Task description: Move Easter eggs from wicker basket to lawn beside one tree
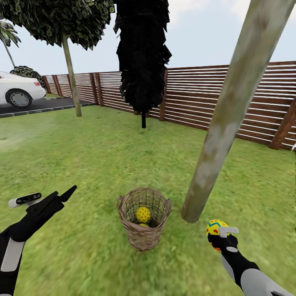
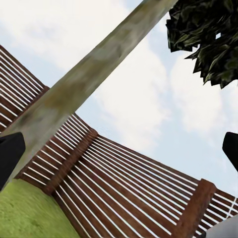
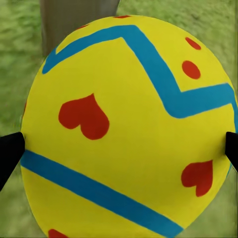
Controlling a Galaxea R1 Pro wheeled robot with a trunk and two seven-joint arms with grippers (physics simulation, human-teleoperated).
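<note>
Head view: wicker basket [image 1: 143, 218] stands upright on the lawn [image 1: 94, 156], centre-low in frame. Two Easter eggs inside: one yellow, dark-dotted egg [image 1: 143, 214] in plain sight, and a second egg [image 1: 143, 225] just below it, mostly hidden by the weave.

Tree [image 1: 230, 111] with pale mottled trunk meets the grass at about 2 o'clock from the basket, just beside it, leaning up toward the frame's top right.

Right gripper [image 1: 220, 235] sits at 4 o'clock from the basket, near the trunk base. It pinches the third egg [image 1: 216, 227]; in the right wrist view that egg [image 3: 129, 129] is seen close up, dark fingertips [image 3: 10, 153] pressed on both sides, trunk and grass behind.

Left gripper [image 1: 49, 198] hangs at 9 o'clock from the basket, well apart from it, fingers spread, nothing between them. The left wrist view looks up at trunk [image 2: 84, 84], slat fence [image 2: 124, 188] and sky.

Beyond: fence [image 1: 197, 92], black-foliaged column tree [image 1: 142, 53], a thin-trunked leafy tree [image 1: 70, 70], white car [image 1: 18, 90] at 10 o'clock.
</note>
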